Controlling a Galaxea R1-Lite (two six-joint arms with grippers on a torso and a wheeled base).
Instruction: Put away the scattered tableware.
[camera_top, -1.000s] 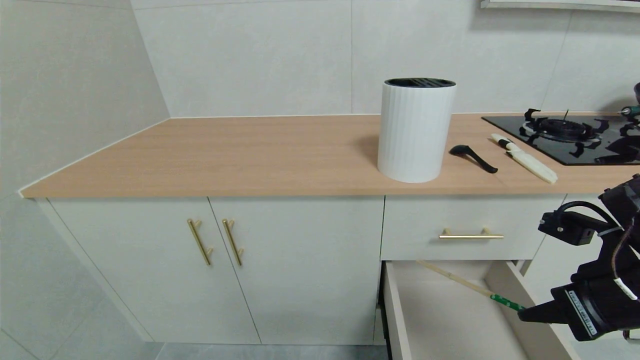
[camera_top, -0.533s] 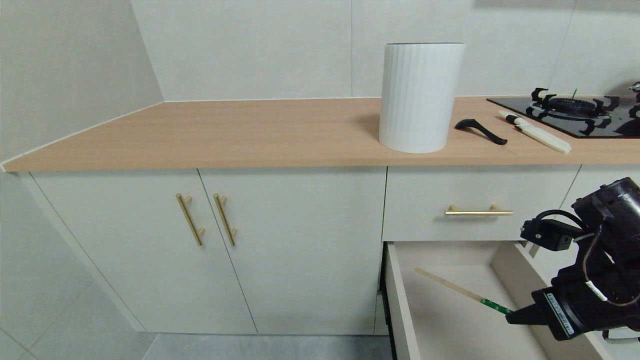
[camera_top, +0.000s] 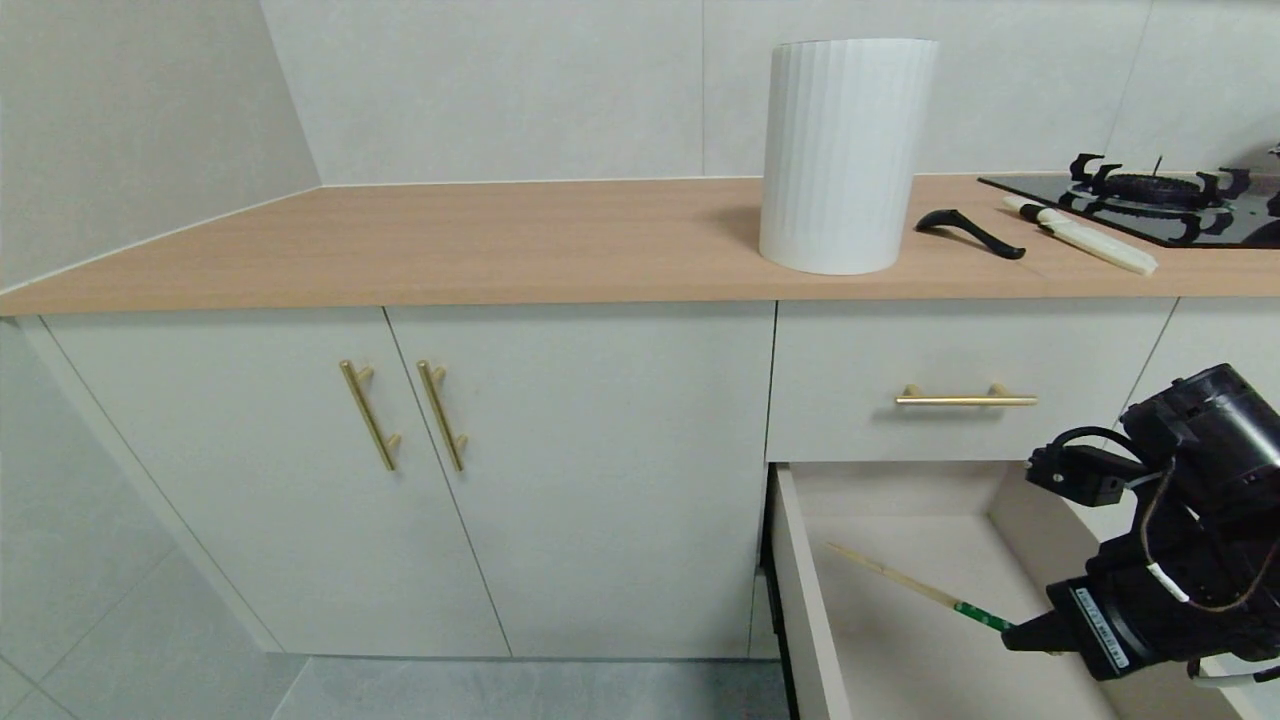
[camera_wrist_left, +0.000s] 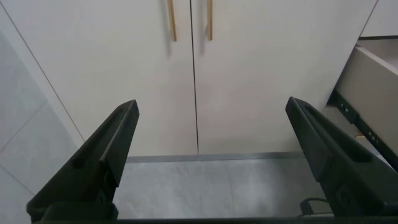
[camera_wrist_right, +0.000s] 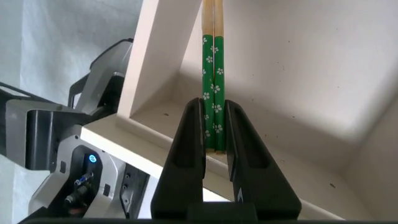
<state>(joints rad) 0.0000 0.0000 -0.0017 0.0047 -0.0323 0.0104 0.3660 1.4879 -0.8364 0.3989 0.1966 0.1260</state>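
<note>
A pair of wooden chopsticks (camera_top: 915, 588) with green flowered ends (camera_wrist_right: 211, 87) slants inside the open lower drawer (camera_top: 800, 600). My right gripper (camera_top: 1015, 635) is shut on their green ends, low over the drawer's right side. On the wooden countertop (camera_top: 500, 245) lie a black spoon (camera_top: 968, 232) and a cream-sheathed knife (camera_top: 1080, 235), to the right of a tall white ribbed holder (camera_top: 845, 155). My left gripper (camera_wrist_left: 211, 162) hangs open in front of the cabinet doors (camera_wrist_left: 249, 74), above the floor, with nothing between its fingers.
A black gas hob (camera_top: 1150, 195) sits at the countertop's far right. Above the open drawer is a shut drawer with a brass handle (camera_top: 965, 400). Two brass-handled cabinet doors (camera_top: 400, 415) stand to the left. Grey tiled floor (camera_top: 520, 690) lies below.
The head view has dropped, so the counter appears higher in frame. My right gripper has lowered the chopsticks deeper into the open drawer.
</note>
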